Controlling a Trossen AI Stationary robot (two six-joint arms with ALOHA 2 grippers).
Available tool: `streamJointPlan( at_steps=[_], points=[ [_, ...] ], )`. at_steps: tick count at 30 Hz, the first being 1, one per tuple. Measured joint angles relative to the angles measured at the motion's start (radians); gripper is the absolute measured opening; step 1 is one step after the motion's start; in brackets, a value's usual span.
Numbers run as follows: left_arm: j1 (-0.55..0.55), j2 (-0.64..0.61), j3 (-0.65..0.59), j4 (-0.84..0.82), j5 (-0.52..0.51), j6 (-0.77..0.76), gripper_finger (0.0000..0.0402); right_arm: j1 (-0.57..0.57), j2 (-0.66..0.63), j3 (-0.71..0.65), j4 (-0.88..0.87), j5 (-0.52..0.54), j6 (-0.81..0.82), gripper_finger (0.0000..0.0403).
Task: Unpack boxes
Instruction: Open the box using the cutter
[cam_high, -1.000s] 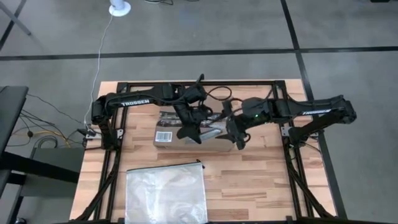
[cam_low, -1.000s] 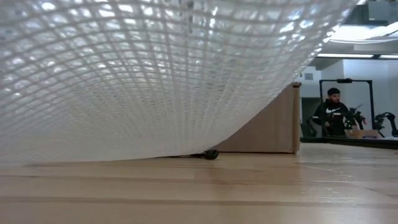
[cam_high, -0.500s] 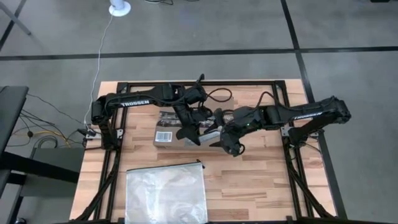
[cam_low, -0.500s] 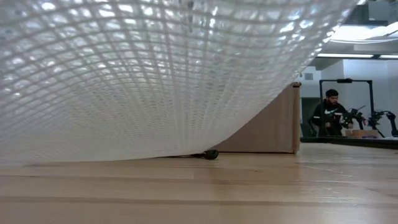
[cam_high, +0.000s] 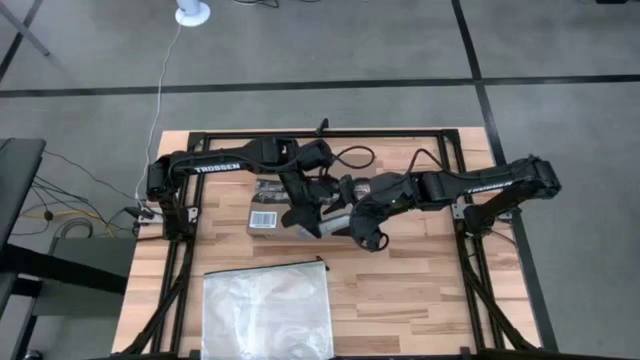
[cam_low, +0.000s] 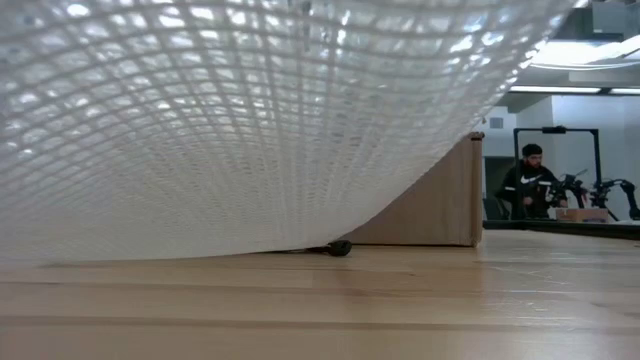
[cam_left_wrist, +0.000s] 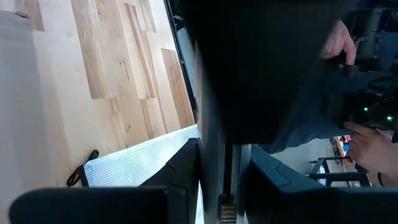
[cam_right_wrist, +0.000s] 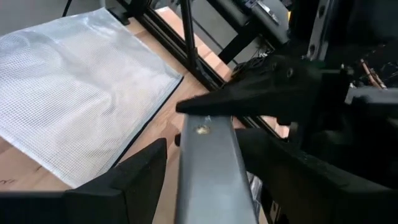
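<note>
The brown cardboard box (cam_high: 272, 208), with a white barcode label (cam_high: 262, 219), stands mid-table; its side wall (cam_low: 440, 200) shows in the low view. A flat grey packet (cam_high: 336, 222) is held up over the box. My left gripper (cam_high: 306, 216) is over the box, shut on the packet's box-side end. My right gripper (cam_high: 360, 228) is open around the packet's other end. The clear mesh zip bag (cam_high: 267, 310) lies flat near the front edge. My left gripper has the packet's box-side end (cam_right_wrist: 202, 121) between its fingers (cam_right_wrist: 249, 99), which taper to a point there. In its own wrist view the packet (cam_left_wrist: 216, 155) shows edge-on as a thin dark strip. The arm comes from the table's left, slanting down. My right gripper has the packet's right-hand end (cam_right_wrist: 211, 180) between its two fingers (cam_right_wrist: 130, 180), one on each long side. The fingers run along the packet, coming from the table's right, roughly level. The packet's far end reaches to my left gripper.
The mesh bag (cam_low: 220, 120) fills most of the low view. Bare wood (cam_high: 420, 280) lies at the front right. A person sits beyond the table (cam_low: 530, 180), and a person's hands (cam_left_wrist: 360, 124) show in the left wrist view.
My right gripper has gone toward the table's left, up to the box and my left gripper, and now has the grey packet between its fingers. The packet's right end has shifted a little toward the near edge. The box has stayed in place.
</note>
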Motion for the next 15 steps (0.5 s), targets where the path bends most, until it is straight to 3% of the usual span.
streamJointPlan(
  at_steps=[9,15],
  points=[
    [0.000,0.000,0.000,0.003,0.000,0.001,0.0067,0.000,-0.001,0.000,0.013,-0.002,0.000,0.0165],
    [0.000,0.000,0.000,0.002,0.003,0.002,0.0067,0.004,-0.001,0.000,0.012,-0.003,-0.003,0.0137]
  ],
)
